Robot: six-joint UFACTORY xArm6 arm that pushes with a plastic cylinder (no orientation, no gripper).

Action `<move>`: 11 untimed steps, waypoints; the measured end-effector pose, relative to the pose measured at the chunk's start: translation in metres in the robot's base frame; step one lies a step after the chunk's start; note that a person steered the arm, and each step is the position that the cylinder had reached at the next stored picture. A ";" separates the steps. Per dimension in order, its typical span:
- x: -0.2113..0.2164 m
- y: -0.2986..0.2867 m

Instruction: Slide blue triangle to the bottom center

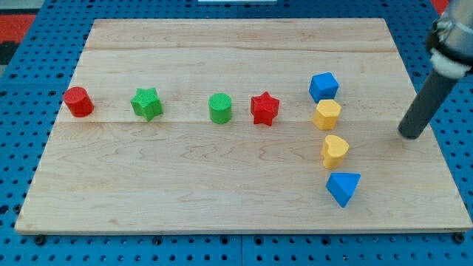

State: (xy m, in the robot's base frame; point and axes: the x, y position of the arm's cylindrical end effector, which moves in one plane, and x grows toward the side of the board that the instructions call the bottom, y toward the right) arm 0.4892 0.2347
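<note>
The blue triangle (344,188), likely light, rigid and slippery, wants a right-face push from my bare tip (410,135), now well apart up-right.

My tip (411,135) rests on the wooden board (222,192) near the view's right edge, well apart from the blocks. The blue triangle (344,188) lies lower right, just below the yellow heart (334,151), the yellow hexagon (327,114) and the blue cube (324,86).
</note>
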 end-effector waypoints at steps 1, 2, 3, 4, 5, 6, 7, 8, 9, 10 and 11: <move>0.020 -0.029; 0.048 -0.056; 0.090 -0.112; 0.104 -0.150; 0.104 -0.126; 0.101 -0.097; 0.121 -0.091; 0.129 -0.097; 0.130 -0.103; 0.129 -0.141; 0.129 -0.185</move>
